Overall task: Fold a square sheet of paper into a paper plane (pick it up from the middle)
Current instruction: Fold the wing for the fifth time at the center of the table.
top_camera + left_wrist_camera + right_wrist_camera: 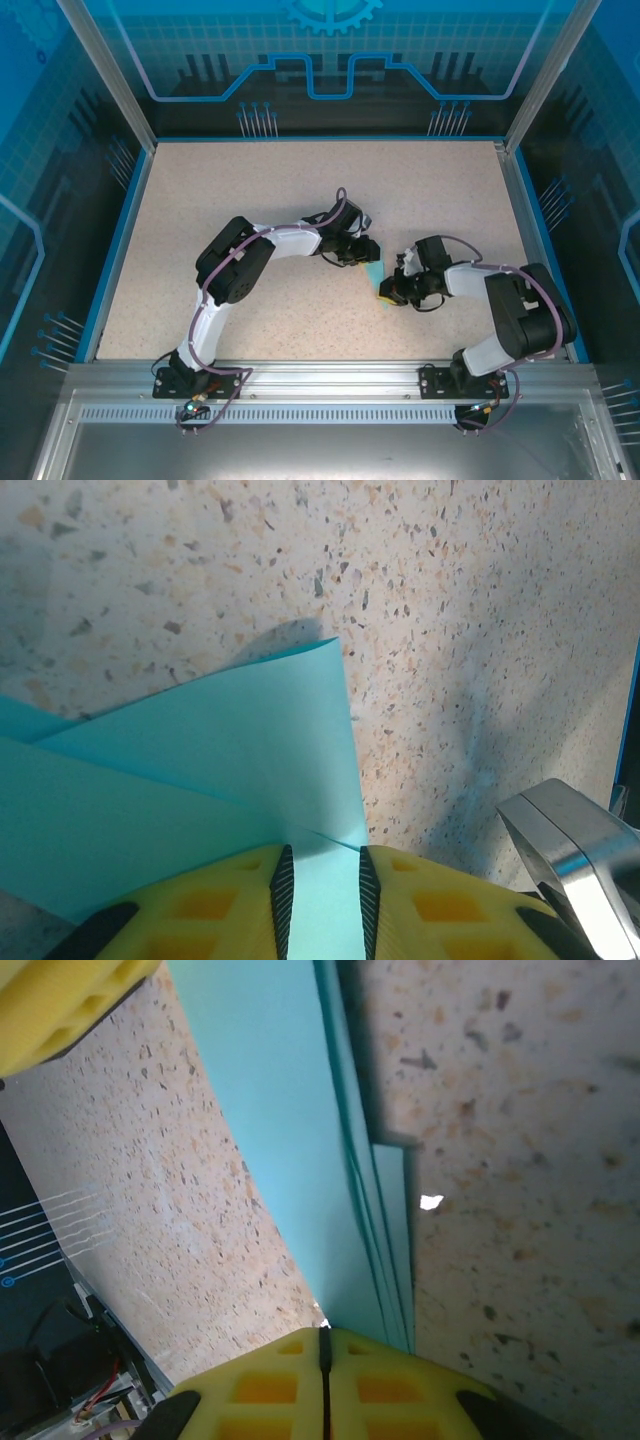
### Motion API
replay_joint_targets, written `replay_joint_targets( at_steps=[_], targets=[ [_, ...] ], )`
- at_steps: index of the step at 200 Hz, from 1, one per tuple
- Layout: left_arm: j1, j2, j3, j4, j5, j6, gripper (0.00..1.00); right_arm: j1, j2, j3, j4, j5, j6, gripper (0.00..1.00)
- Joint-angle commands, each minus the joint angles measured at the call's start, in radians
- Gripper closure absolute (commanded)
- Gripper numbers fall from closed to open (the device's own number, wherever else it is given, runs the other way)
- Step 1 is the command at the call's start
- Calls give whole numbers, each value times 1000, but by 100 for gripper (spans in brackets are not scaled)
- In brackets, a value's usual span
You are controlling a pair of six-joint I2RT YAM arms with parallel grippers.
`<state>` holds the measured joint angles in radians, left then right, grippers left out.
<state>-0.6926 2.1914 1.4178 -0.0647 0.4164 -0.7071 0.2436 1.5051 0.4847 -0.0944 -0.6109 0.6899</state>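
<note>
Turquoise and thin, the folded sheet of paper (373, 272) lies on the speckled table (250, 200) in the narrow space between the two tools. Its long axis runs slantwise from the left tool (360, 250) at its far end to the right tool (393, 290) at its near end, so both arms are right at it and neither has to reach. In the right wrist view the right tool's yellow fingers meet with no gap, and the sheet's stacked edges run straight into that seam: it is clamped on the paper. In the left wrist view the left tool's pads (283, 880) stand a little apart, with a flap of the sheet showing across the gap. It seems to straddle or pin the paper rather than pinch it. The next crease likely depends on that far end staying put.
</note>
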Motion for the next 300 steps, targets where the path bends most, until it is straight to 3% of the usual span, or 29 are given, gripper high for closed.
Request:
replay_joint_targets(
  at_steps=[1, 51, 127, 169, 216, 251, 300],
  targets=[
    [2, 73, -17, -104, -87, 27, 72, 10, -26, -79, -81, 5, -26, 93],
    [3, 62, 4, -123, -84, 39, 70, -9, -162, -105, -155, -7, -51, 91],
    [-11, 8, 75, -230, -135, 72, 61, -38, -362, -24, -304, 165, -82, 84],
    [-35, -72, 155, -345, -231, 85, 45, -44, -427, -21, -354, 209, -113, 61],
    [-96, -153, 249, -584, -490, 42, 25, -65, -558, -62, -387, 281, -95, 46],
    [-161, -125, 319, -724, -604, -20, 21, -85, -552, -73, -359, 263, -81, 44],
    [-171, -43, 383, -770, -628, -69, 21, -89, -526, -64, -306, 184, -87, 42]
  ],
)
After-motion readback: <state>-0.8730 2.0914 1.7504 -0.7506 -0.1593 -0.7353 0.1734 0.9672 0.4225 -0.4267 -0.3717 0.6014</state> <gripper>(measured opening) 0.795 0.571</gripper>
